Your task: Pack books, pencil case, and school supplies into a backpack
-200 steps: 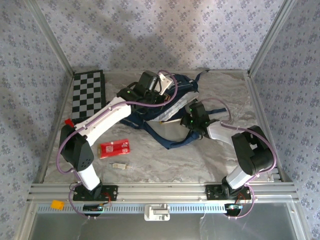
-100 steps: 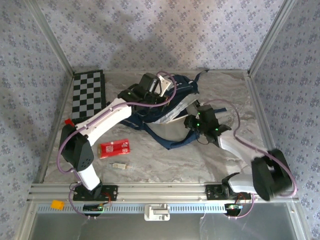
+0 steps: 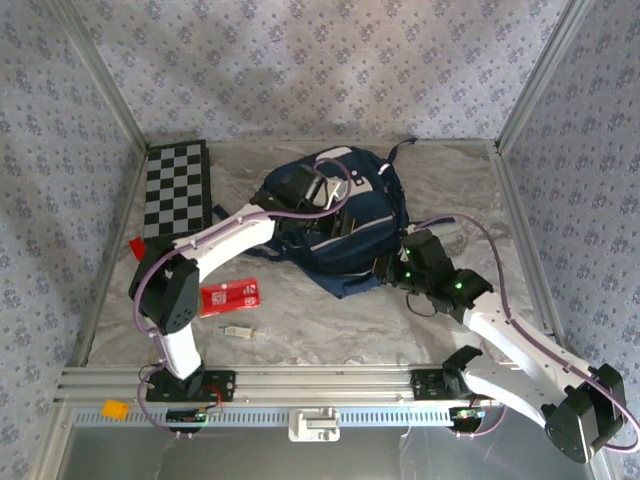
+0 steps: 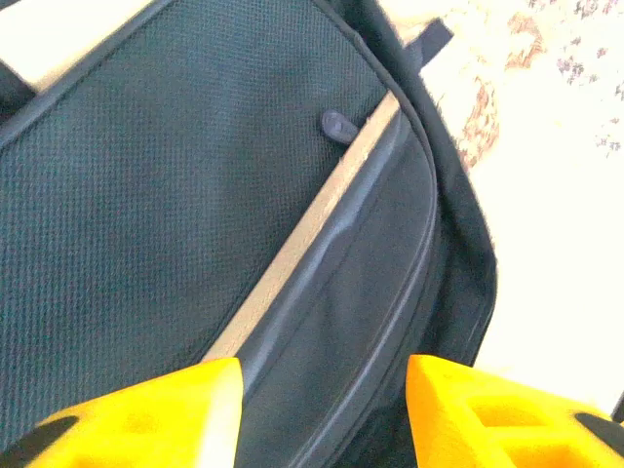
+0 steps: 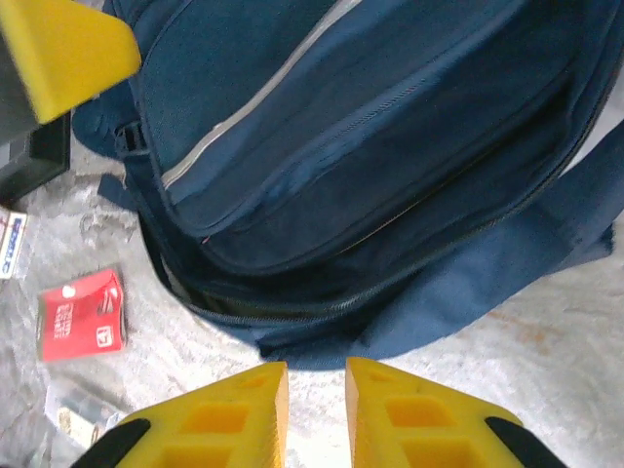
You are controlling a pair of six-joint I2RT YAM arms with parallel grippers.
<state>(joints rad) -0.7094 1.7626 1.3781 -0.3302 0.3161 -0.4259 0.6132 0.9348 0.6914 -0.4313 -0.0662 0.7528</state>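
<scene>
You see a navy backpack (image 3: 355, 238) with white trim, a red pencil case (image 3: 229, 296), and a black-and-white chequered board (image 3: 178, 190).

Overhead, the light is bright and even, with a soft shadow across the back wall (image 3: 300, 70). At the left wrist the table (image 4: 556, 224) glares almost white and the yellow fingers (image 4: 146, 414) blur. The right wrist view is sharper.

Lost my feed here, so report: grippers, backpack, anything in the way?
Left gripper open over the backpack, empty. Right gripper slightly open at its near edge, empty. Pencil case and pale stick lie on the table, unpacked. Left arm reaches across the backpack.
</scene>
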